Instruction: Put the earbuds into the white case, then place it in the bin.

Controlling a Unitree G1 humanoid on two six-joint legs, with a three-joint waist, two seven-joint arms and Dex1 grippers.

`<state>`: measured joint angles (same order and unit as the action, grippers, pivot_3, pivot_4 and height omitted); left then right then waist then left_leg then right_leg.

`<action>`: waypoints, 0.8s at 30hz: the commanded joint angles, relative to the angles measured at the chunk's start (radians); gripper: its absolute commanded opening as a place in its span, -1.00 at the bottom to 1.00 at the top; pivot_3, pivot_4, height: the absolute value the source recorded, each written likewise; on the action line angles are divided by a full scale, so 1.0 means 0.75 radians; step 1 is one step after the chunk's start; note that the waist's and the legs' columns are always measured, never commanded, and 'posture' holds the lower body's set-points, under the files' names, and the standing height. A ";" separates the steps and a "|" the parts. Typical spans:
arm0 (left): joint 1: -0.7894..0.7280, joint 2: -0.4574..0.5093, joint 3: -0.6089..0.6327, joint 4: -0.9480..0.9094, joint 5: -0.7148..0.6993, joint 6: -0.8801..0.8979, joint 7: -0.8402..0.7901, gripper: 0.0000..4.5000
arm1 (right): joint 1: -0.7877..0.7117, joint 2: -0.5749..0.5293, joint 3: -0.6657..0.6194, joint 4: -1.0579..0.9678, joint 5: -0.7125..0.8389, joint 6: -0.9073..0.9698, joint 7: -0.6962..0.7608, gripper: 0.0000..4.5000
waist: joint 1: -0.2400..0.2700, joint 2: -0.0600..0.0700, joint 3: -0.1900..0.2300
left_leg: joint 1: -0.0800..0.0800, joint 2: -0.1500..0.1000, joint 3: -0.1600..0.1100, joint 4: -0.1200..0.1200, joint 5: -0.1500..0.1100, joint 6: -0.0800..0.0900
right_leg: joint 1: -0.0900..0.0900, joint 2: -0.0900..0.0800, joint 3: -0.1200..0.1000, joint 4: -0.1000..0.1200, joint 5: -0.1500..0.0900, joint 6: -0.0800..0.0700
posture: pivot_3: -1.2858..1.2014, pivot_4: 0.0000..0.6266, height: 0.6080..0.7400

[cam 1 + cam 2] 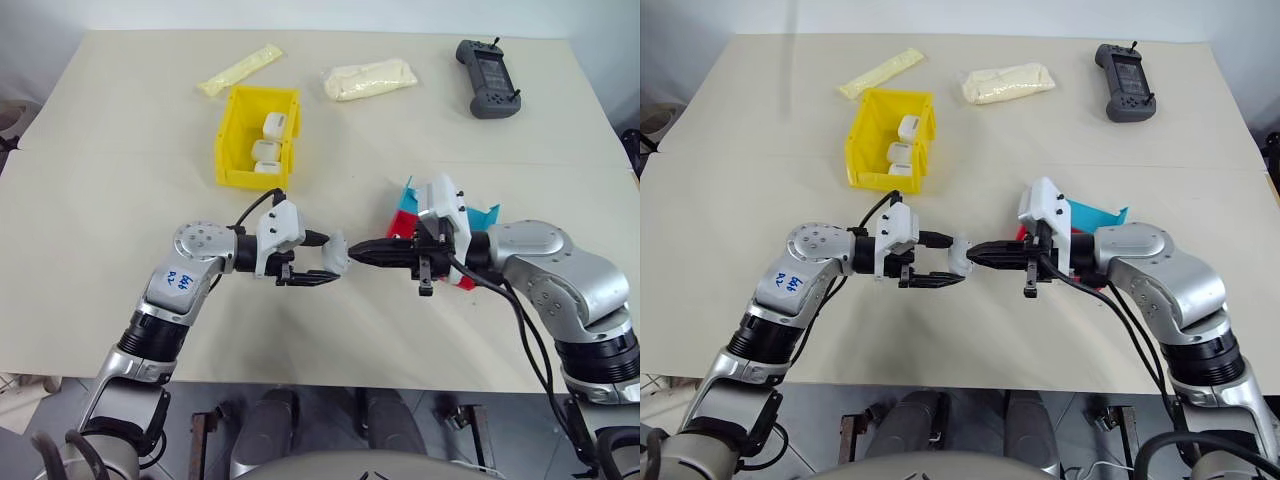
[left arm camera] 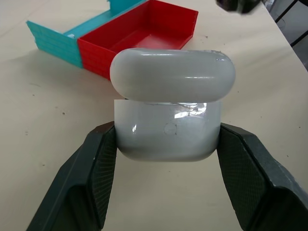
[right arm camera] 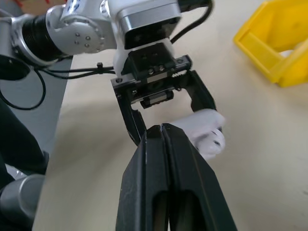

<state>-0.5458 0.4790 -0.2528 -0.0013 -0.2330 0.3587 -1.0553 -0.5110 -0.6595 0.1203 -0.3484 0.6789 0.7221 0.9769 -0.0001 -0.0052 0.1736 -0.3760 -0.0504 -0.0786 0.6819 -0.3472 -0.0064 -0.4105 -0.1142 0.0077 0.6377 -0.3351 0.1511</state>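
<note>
The left pincer (image 1: 318, 262) holds the white case (image 2: 168, 113) above the table (image 1: 120, 180), with one black finger pressed on each side of the case's lower half. The case's lid is swung well open, and its inner side with dark spots shows from the right. No earbuds can be made out, so it is hard to say if they are in the case. The right pincer (image 3: 161, 129) points at the case from the other side, and its two fingers are pressed flat together with nothing between them. Its tip is right by the case, but you cannot tell if it touches. The two pincers meet near the middle of the table, close to the robot. The bin (image 1: 257, 137) sits farther back on the table, well away from the case, and three small white things lie inside it; they are too small to name for sure. Behind the right arm is a red and blue tray (image 2: 120, 38), partly hidden in the head views; a small white thing shows in the blue part. At the far end of the table lie two pale packets (image 1: 240, 69) and (image 1: 370, 78), and a dark grey handheld device (image 1: 489, 78).
</note>
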 commanded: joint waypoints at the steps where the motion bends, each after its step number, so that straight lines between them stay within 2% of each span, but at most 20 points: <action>1: -0.028 -0.024 -0.016 -0.064 -0.001 0.000 0.006 0.23 | -0.051 0.023 0.005 -0.004 -0.002 -0.002 0.007 -0.99 | 0.000 0.000 0.000 | 0.000 0.000 0.000 0.000 0.000 0.000 | 0.000 0.000 0.000 0.000 0.000 0.000 | 0.03 -0.52 1.00; 6: -0.054 -0.056 -0.016 -0.068 -0.014 0.053 0.034 0.23 | -0.076 0.038 0.073 0.036 -0.067 0.009 0.008 -0.99 | 0.001 0.000 0.000 | 0.000 0.000 -0.001 0.000 0.000 0.000 | 0.000 0.000 -0.001 0.000 0.000 0.000 | 0.03 -0.52 1.00; 10: -0.059 -0.067 0.019 -0.076 -0.041 0.059 0.044 0.23 | -0.044 0.000 0.060 0.076 -0.106 0.020 0.009 -0.99 | 0.000 0.000 0.000 | 0.000 -0.001 -0.001 0.000 0.000 0.000 | 0.000 0.000 0.000 0.000 0.000 0.000 | 0.03 -0.52 1.00; 20: 0.010 -0.125 0.168 -0.130 -0.159 0.073 0.122 0.23 | 0.215 -0.087 -0.195 0.120 -0.102 -0.138 0.065 -0.99 | 0.006 -0.001 0.000 | 0.000 -0.001 -0.002 0.000 0.000 0.000 | 0.001 -0.001 -0.001 0.000 0.000 0.000 | 0.03 -0.52 1.00; 24: 0.111 -0.148 0.297 -0.212 -0.223 0.058 0.221 0.23 | 0.348 -0.016 -0.307 0.073 -0.143 -0.303 -0.033 -0.61 | -0.002 -0.001 0.000 | 0.000 0.000 -0.001 0.000 0.000 0.000 | 0.001 0.000 -0.001 0.001 0.000 0.000 | 0.03 -0.52 1.00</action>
<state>-0.4716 0.3679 -0.0749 -0.1082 -0.3642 0.4220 -0.9158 -0.2583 -0.6807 -0.0690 -0.2452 0.5733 0.5443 0.9712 -0.0013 -0.0057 0.1740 -0.3759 -0.0504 -0.0794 0.6815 -0.3472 -0.0064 -0.4104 -0.1144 0.0071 0.6399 -0.3351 0.1511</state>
